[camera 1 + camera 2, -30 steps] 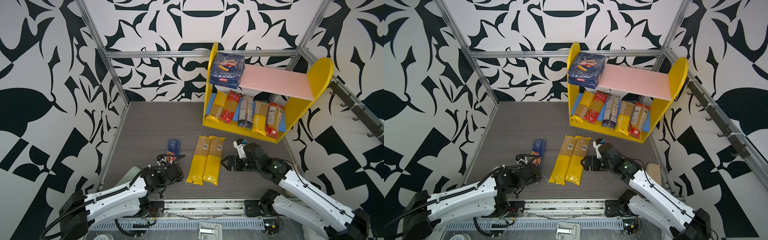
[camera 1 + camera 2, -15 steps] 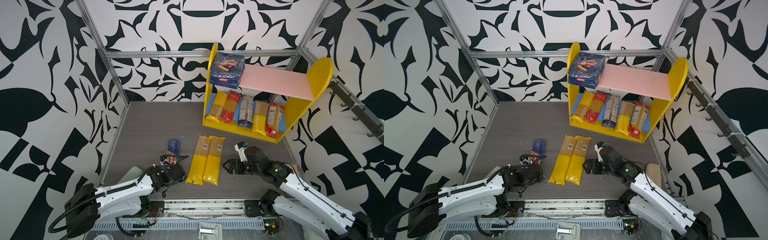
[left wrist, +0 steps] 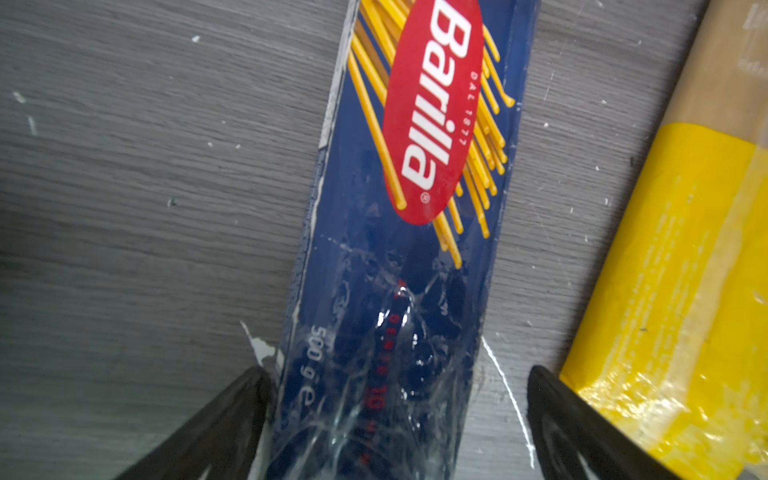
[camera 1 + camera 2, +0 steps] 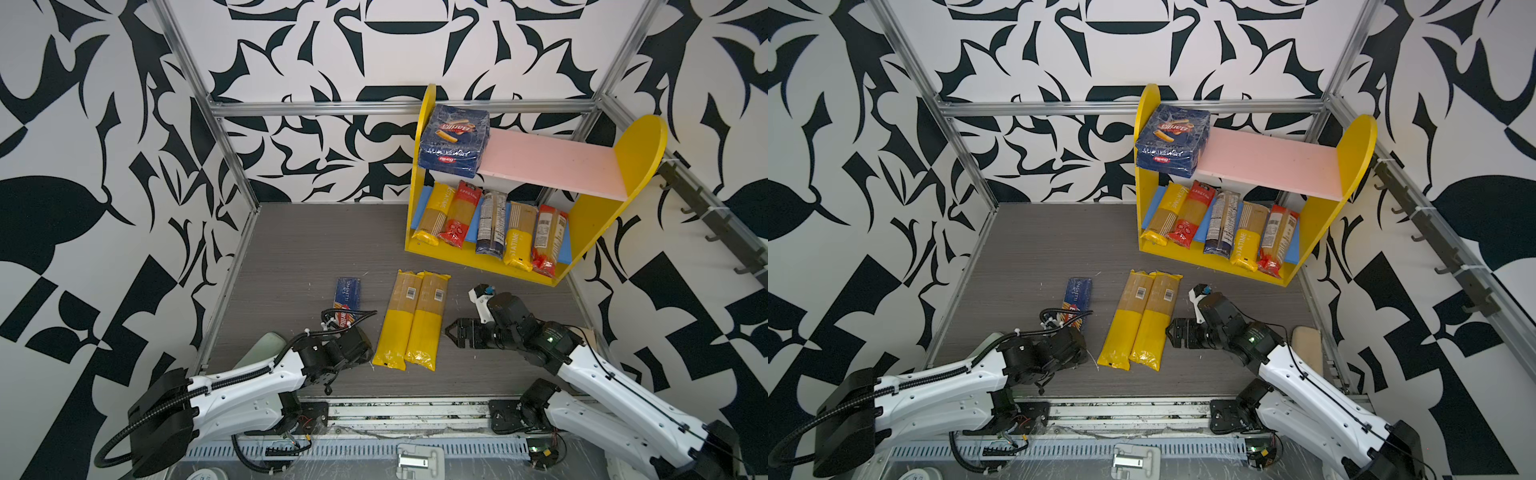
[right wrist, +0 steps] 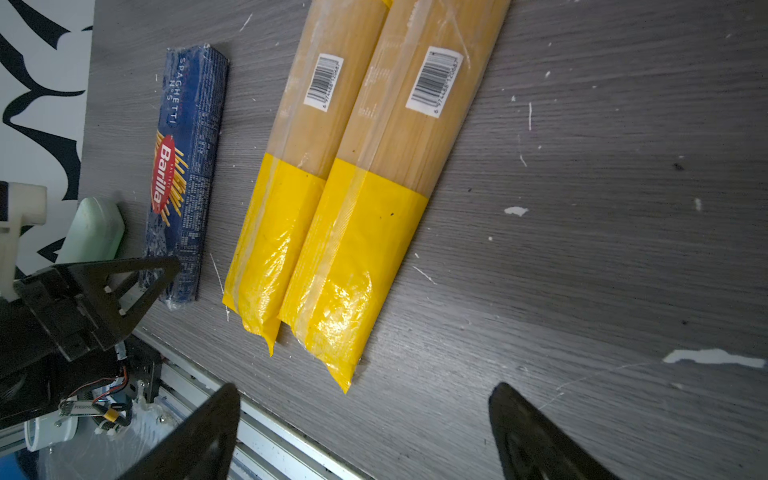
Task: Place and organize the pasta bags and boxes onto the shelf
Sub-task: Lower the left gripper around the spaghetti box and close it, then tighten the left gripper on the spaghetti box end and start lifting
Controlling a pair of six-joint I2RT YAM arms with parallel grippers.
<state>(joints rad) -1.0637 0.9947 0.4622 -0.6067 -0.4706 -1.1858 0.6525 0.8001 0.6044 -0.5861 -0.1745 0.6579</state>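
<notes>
1. Your left gripper (image 3: 397,374) is spread wide, fingers either side of the spaghetti box (image 4: 347,299), not pinching it; the box lies flat, near left.
2. 2 yellow-ended bags (image 4: 411,320) lie touching, side by side, mid-table.
3. Your right gripper (image 4: 452,333) is spread, empty, just right of them.
4. Far right, the shelf (image 4: 640,153) holds the rigatoni box (image 4: 453,141) on its pink board and 5 bags (image 4: 492,220) on its blue board.
</notes>
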